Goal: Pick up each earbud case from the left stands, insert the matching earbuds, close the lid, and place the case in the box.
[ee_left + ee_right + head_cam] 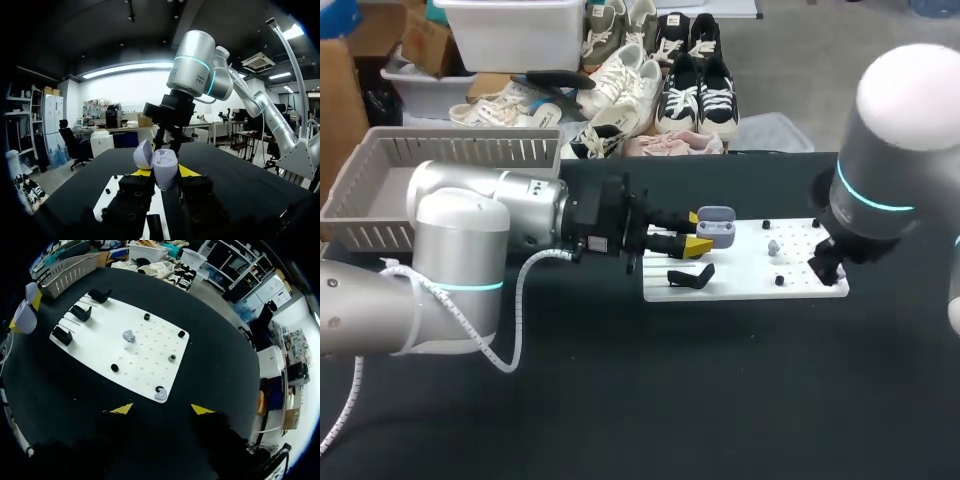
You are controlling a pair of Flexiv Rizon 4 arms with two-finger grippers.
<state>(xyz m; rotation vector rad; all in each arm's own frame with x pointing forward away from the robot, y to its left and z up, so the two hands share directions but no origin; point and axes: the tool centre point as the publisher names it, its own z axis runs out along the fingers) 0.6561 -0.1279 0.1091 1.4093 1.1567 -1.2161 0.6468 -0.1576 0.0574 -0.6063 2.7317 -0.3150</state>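
Observation:
A lavender earbud case (pixel 716 225) with its lid tipped open is held over the left part of the white board (pixel 745 270); my left gripper (pixel 694 233) is shut on it from both sides. In the left wrist view the case (pixel 165 171) sits upright between the fingers, lid (pixel 143 154) swung back. My right gripper (pixel 162 409) hangs open above the board's (pixel 100 347) near right edge. One pale earbud (pixel 161 395) lies just ahead of its tips. A second earbud (pixel 128 335) rests mid-board. The case (pixel 25 317) shows at the far left.
Three black stands (pixel 81 313) line the board's left end, and one stand (pixel 690 277) lies just below my left gripper. Small black pegs (pixel 146 317) dot the board. A grey slatted basket (pixel 420 170) stands at the table's back left.

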